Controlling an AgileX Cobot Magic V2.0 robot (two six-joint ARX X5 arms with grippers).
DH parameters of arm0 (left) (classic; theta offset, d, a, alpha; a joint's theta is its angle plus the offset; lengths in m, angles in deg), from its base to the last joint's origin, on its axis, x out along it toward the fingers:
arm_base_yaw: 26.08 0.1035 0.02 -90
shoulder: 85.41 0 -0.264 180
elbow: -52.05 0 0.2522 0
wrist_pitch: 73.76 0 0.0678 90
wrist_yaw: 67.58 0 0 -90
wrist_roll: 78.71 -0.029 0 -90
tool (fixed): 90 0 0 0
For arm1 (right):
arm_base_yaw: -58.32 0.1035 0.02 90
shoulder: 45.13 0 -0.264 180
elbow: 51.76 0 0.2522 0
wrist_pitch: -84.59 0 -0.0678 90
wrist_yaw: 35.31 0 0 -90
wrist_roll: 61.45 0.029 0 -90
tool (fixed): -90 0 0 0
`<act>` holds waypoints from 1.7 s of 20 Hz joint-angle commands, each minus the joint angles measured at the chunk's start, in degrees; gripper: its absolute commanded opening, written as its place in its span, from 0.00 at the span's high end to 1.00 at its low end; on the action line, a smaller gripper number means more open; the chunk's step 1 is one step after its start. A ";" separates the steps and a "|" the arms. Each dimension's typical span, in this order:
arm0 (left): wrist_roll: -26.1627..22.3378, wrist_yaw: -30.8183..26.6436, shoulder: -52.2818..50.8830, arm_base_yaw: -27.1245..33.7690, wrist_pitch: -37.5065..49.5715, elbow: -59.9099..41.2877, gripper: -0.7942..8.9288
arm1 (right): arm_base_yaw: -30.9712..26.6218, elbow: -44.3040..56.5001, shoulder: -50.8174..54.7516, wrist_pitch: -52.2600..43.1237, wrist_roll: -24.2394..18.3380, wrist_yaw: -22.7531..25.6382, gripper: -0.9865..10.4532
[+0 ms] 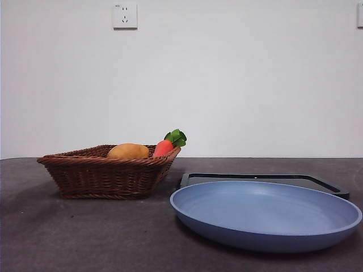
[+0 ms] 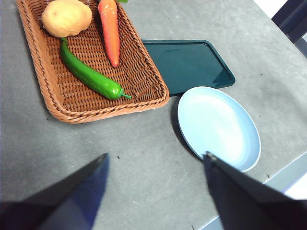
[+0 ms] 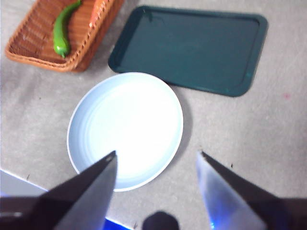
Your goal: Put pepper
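The glossy green pepper [image 2: 89, 75] lies in the brown wicker basket [image 2: 53, 100], between the potato and the basket's near rim; it also shows in the right wrist view [image 3: 62, 29]. In the front view the basket wall [image 1: 108, 175] hides it. The blue plate [image 1: 266, 218] [image 2: 218, 125] [image 3: 125, 128] sits empty beside the basket. My left gripper [image 2: 156, 165] is open, high over bare table near the basket and plate. My right gripper [image 3: 156, 160] is open, high over the plate's edge. Neither arm shows in the front view.
A tan potato [image 2: 66, 17] [image 1: 129, 151] and a red-orange carrot [image 2: 110, 29] [image 1: 168, 145] lie in the basket too. A dark green tray [image 2: 189, 64] [image 3: 192, 48] [image 1: 317, 182] lies flat behind the plate. The table edge [image 2: 288, 172] runs close to the plate.
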 commanded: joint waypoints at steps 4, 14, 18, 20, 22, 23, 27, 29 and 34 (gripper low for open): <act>-0.61 0.26 0.26 0.11 0.55 1.01 0.53 | 0.09 -0.96 -5.73 -0.39 0.42 -0.02 0.64; -0.61 0.28 0.26 0.11 0.98 1.01 0.53 | 4.85 -0.96 -35.50 -11.39 0.37 0.50 0.64; -0.61 0.26 0.26 0.11 0.96 1.01 0.53 | 7.54 -0.96 -44.33 -17.27 0.37 3.87 0.64; -0.48 0.26 0.26 0.11 0.96 1.01 0.53 | 8.46 -0.96 -47.21 -19.06 0.24 5.09 0.64; -0.46 0.22 0.26 0.11 0.96 1.01 0.53 | 8.94 -0.96 -49.53 -20.11 0.15 5.03 0.66; -0.44 0.17 0.26 0.11 0.96 1.01 0.53 | 9.20 -0.96 -50.38 -20.57 0.13 5.01 0.68; -0.44 0.09 0.35 0.11 0.98 1.01 0.53 | 9.46 -0.96 -52.63 -21.18 0.15 4.87 0.74; -0.42 0.07 0.35 0.11 0.96 1.01 0.53 | 9.51 -0.96 -53.09 -21.16 0.15 4.46 0.80; 0.52 0.07 0.37 0.11 1.01 1.01 0.53 | 9.55 -0.94 -53.57 -21.03 0.44 4.46 0.91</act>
